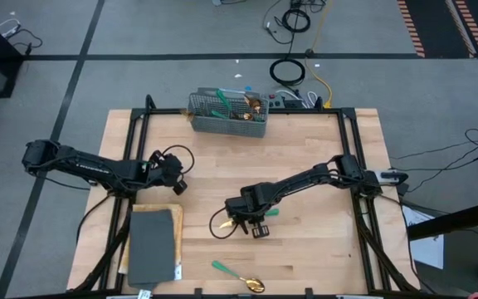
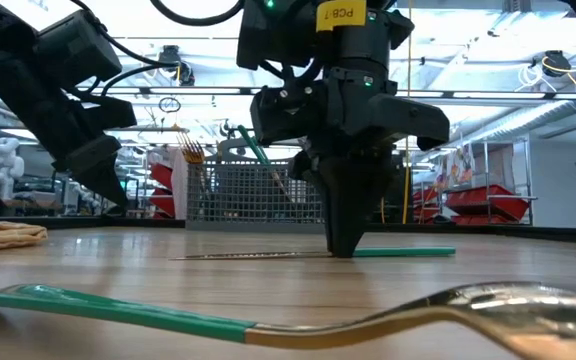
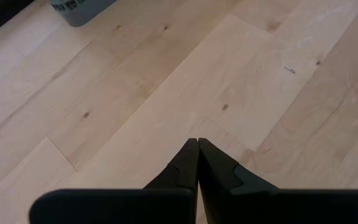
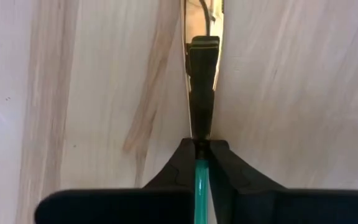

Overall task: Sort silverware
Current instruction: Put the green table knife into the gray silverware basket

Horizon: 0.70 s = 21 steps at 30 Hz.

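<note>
I have a knife (image 4: 201,81) lying flat on the table (image 1: 322,241) near its middle, gold blade pointing one way and teal handle the other, and my right end effector (image 4: 201,149) is clenched on it right where handle meets blade. In the low view the fingers stand straight down on the piece, which looks to be resting on the wood rather than lifted. A spoon (image 1: 239,276) lies alone near the front edge, well apart from the knife. More silverware stands in the wire-mesh basket (image 1: 227,115) at the far edge, handles and a fork head sticking up.

My left end effector (image 3: 197,163) hovers over bare wood beside the grey tray (image 1: 151,246), fingers pressed together with nothing between them.

My worry is the grip itself: the handle is slim and the pinch sits at the neck, so on the lift the blade could swing down and the knife twist or slip out. If the fingertips are also pressing into the table, raising too quickly could flick it away.
</note>
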Each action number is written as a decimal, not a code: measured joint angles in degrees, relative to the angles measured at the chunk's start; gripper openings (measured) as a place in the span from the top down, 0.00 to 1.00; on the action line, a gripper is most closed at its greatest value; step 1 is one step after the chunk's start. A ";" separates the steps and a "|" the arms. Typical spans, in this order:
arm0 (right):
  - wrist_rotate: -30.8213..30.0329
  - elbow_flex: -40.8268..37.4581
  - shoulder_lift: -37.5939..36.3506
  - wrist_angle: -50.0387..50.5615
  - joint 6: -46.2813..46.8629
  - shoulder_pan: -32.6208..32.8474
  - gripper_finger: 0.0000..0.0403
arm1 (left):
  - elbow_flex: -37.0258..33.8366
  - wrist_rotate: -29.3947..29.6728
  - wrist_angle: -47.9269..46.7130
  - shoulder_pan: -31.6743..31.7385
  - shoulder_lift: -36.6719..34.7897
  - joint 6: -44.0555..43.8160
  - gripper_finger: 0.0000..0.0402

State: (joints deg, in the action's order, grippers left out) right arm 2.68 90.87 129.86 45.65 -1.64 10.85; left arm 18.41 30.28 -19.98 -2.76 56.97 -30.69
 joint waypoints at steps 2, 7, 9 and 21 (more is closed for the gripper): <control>-0.03 0.37 0.00 0.75 0.24 -0.15 0.99 | -0.01 0.00 -0.01 0.00 0.00 0.01 0.97; -1.17 0.10 -2.68 0.42 0.43 -0.13 1.00 | 0.00 0.00 -0.01 0.00 0.00 0.03 0.97; -2.56 -0.03 -4.51 -0.52 0.44 -0.17 1.00 | -0.02 0.00 -0.03 0.00 0.00 0.03 0.97; -14.17 -0.04 -9.92 -0.47 -0.68 -1.17 1.00 | -0.02 -0.02 -0.10 0.00 0.00 0.05 0.97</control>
State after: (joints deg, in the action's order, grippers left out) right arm -11.50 90.83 119.94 45.18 -2.32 9.68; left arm 18.39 30.26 -20.08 -2.76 56.97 -30.63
